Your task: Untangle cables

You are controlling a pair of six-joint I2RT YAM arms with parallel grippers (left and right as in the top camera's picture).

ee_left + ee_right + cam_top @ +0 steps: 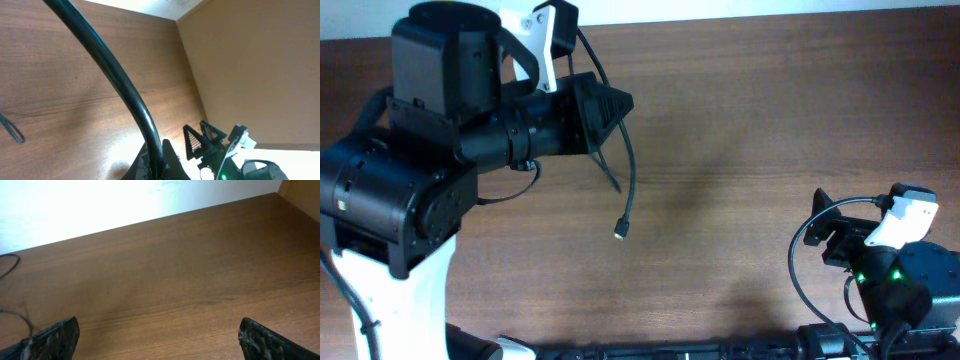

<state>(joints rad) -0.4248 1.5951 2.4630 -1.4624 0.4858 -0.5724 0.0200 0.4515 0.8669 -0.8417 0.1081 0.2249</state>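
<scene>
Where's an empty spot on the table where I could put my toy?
The biggest bare patch of table is the upper right of the overhead view, between the dangling cable and the far edge. The middle, between cable and open right gripper, is bare too. It's crowded where the left gripper pinches the cable.

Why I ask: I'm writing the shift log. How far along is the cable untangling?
Done: nothing clearly. In hand: the left gripper is shut on one cable, its plug end loose. Left: another loop lies beside the left arm, partly hidden; the right gripper is open and empty.
</scene>
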